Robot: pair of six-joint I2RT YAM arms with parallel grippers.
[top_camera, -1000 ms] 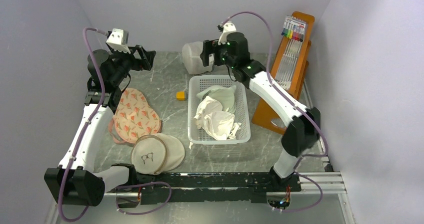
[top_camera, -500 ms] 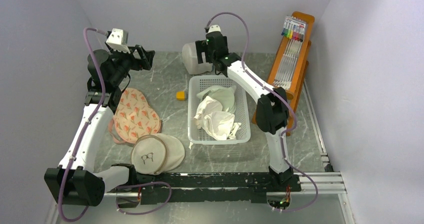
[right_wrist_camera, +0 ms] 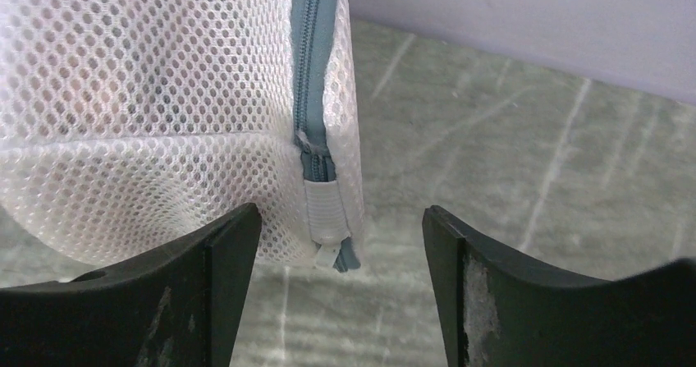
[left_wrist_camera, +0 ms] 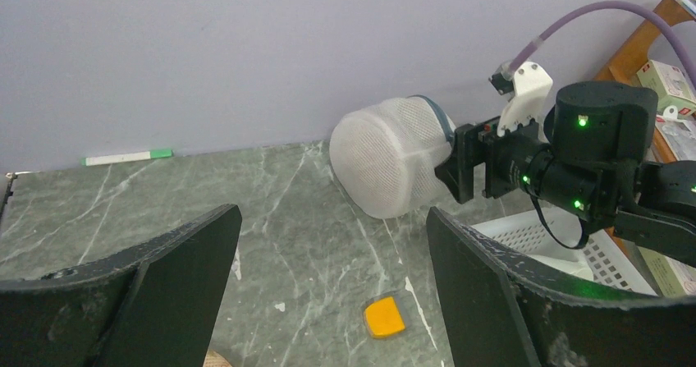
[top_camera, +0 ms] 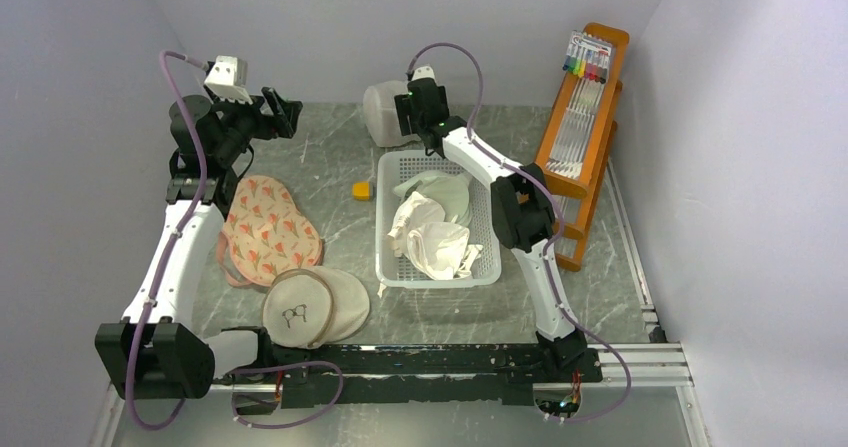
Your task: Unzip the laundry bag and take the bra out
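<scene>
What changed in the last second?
Right arm swung left and reached back to the white mesh drum-shaped laundry bag. The right gripper now straddles the grey-blue zipper end, jaws apart, nothing gripped yet. Left arm edged slightly left, left gripper open. Bag, white plastic basket and its garments unmoved.

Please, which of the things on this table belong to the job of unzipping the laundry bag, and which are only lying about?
For the job: laundry bag, its grey-blue zipper, right end effector open at it. The bra does not show.

Lying about: white basket with pale garments, flowered pad, beige glasses-print pouch, small orange piece, wooden rack.
</scene>
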